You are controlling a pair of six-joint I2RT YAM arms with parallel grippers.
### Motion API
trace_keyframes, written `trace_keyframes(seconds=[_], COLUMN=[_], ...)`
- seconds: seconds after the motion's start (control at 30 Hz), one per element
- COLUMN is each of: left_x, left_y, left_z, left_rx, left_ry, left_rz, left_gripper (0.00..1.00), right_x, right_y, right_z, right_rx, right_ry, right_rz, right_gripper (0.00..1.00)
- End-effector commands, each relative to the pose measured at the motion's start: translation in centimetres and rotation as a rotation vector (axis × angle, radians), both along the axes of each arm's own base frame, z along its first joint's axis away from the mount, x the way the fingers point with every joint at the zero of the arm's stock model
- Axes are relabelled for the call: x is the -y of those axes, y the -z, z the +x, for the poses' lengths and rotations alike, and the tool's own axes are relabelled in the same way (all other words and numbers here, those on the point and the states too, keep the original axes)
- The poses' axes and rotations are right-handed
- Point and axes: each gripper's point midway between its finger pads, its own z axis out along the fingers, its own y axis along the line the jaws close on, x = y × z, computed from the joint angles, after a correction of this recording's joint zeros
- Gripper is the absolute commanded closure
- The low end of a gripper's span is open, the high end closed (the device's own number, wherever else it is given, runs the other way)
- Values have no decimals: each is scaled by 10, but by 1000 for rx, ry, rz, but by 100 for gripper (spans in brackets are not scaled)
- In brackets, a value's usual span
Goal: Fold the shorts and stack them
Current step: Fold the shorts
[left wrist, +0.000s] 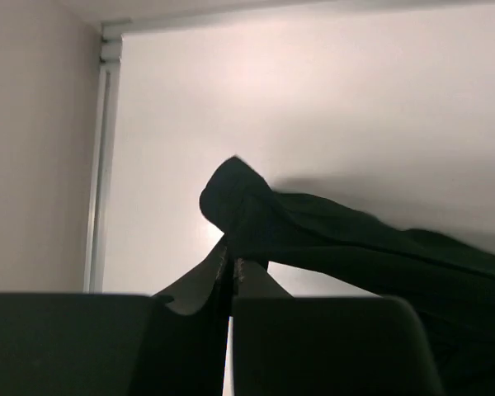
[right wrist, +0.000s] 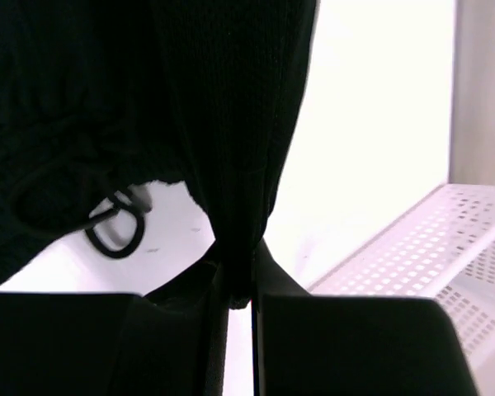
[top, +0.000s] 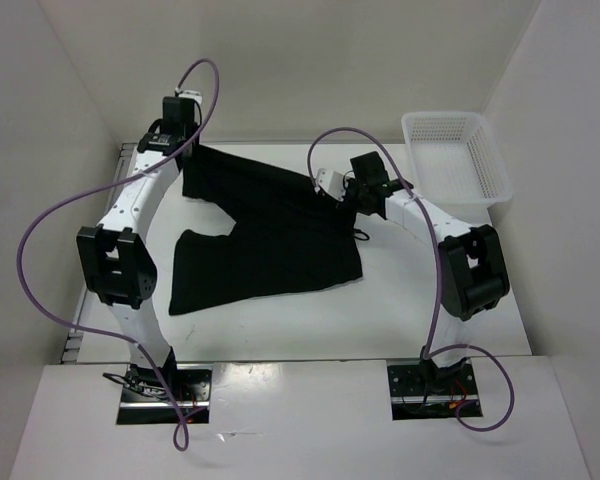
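The black shorts lie spread mid-frame in the top view, the left gripper shut tight on their upper-left corner and the right gripper pinching the edge beside the drawstring, seemingly to lift both for folding.

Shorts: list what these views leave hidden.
- Top view: where the left gripper pinches the shorts, under its wrist camera.
- Left wrist: most of the shorts, cut by the right edge.
- Right wrist: basket, cut by the right edge; drawstring partly behind fabric.
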Motion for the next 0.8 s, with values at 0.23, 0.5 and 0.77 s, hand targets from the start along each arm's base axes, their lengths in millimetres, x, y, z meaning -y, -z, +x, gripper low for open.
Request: trace_keyframes(seconds=[0.23, 0.5, 0.77], left_x=[-21, 11, 14], left_y=[20, 133, 120], left_z=[-63, -229, -229], left_rx=[-80, -551, -548], left_ry=[-65, 127, 139], left_rz=[73, 60, -90], left_gripper=[100, 57, 44], right_x=[7, -14, -17], right_y=[-31, 18, 28], right_z=[-1, -57, -71], right_rx=[101, -24, -53], right_ry=[66, -91, -123], right_rz=[-9, -97, -118], right_gripper=[100, 100, 100])
